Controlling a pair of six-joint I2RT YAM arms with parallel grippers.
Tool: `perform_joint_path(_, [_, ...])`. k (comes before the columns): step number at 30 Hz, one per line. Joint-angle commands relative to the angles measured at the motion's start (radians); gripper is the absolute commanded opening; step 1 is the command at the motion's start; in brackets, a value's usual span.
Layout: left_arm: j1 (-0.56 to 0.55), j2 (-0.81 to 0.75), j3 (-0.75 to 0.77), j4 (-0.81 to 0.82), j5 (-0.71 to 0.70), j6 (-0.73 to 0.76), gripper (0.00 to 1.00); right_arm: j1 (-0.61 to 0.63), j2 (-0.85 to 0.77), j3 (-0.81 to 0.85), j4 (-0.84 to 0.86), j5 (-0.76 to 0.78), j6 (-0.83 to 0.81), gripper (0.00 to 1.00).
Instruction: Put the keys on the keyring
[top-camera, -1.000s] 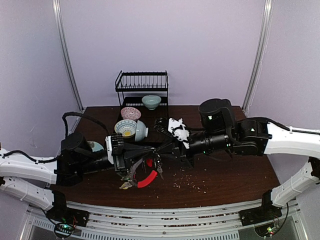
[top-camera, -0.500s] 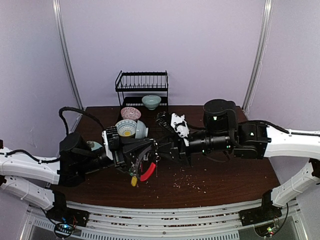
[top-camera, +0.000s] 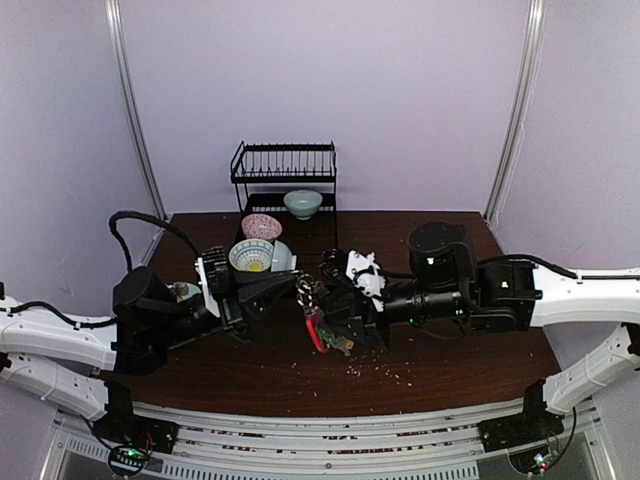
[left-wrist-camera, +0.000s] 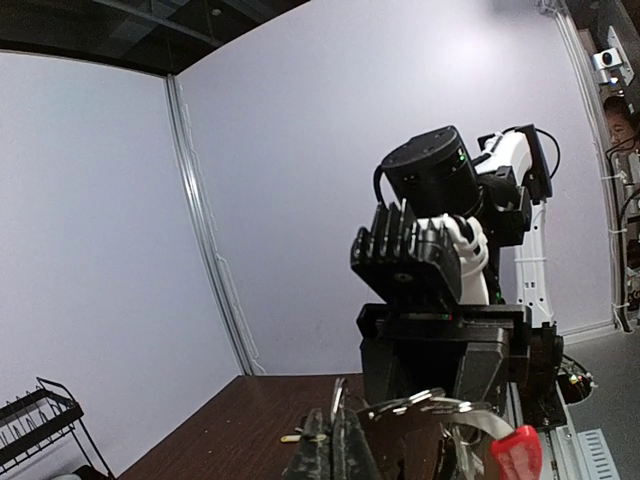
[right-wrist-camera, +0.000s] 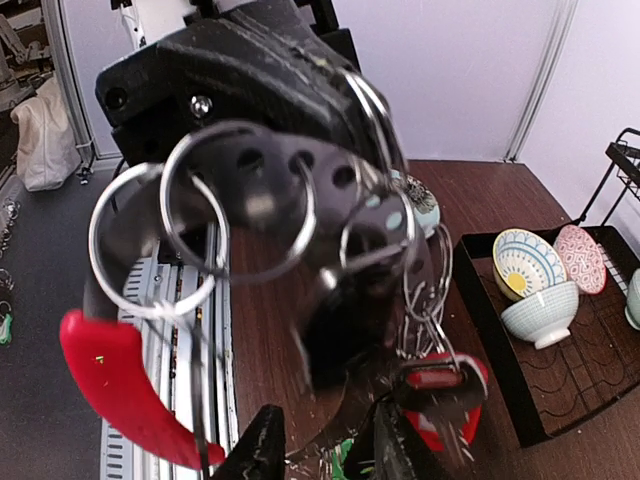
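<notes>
My left gripper (top-camera: 300, 290) is shut on the thin metal keyring (top-camera: 305, 292) and holds it above the table. The red strap (top-camera: 315, 332) and the bunch of tagged keys (top-camera: 340, 345) dangle below it. In the left wrist view the shut fingers (left-wrist-camera: 322, 452) pinch the ring (left-wrist-camera: 336, 400), with the red strap (left-wrist-camera: 515, 450) at the lower right. My right gripper (top-camera: 342, 308) faces the ring closely. Its fingers (right-wrist-camera: 265, 445) stand apart, open, under the rings (right-wrist-camera: 240, 200), the red strap (right-wrist-camera: 110, 390) and a red-tagged key (right-wrist-camera: 440, 385). One small yellowish-headed key (left-wrist-camera: 295, 437) hangs with the bunch.
A black tray (top-camera: 300, 262) at the back left holds stacked bowls (top-camera: 258, 256), also seen in the right wrist view (right-wrist-camera: 535, 285). A black dish rack (top-camera: 285, 175) with a bowl stands behind. Crumbs (top-camera: 370, 365) dot the dark wooden table (top-camera: 450, 365).
My left gripper has lifted the keyring slightly. The strap and keys have swung right. The right gripper has come lower.
</notes>
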Motion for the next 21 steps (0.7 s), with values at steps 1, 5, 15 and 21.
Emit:
perform_joint_path(1, [-0.005,-0.032,0.001,0.052,-0.026,0.011,0.00,0.004,-0.086,0.005,-0.059,0.089,-0.016,0.32])
perform_joint_path(5, [-0.005,-0.035,0.002,0.032,-0.027,0.023,0.00,-0.001,-0.165,0.032,-0.077,0.102,-0.059,0.30])
perform_joint_path(15, [-0.005,-0.035,0.011,0.020,-0.011,0.018,0.00,-0.008,-0.040,0.203,-0.034,-0.104,-0.075,0.21])
perform_joint_path(21, [-0.005,-0.038,0.013,0.013,-0.006,0.022,0.00,-0.008,0.033,0.240,-0.041,-0.101,-0.086,0.12])
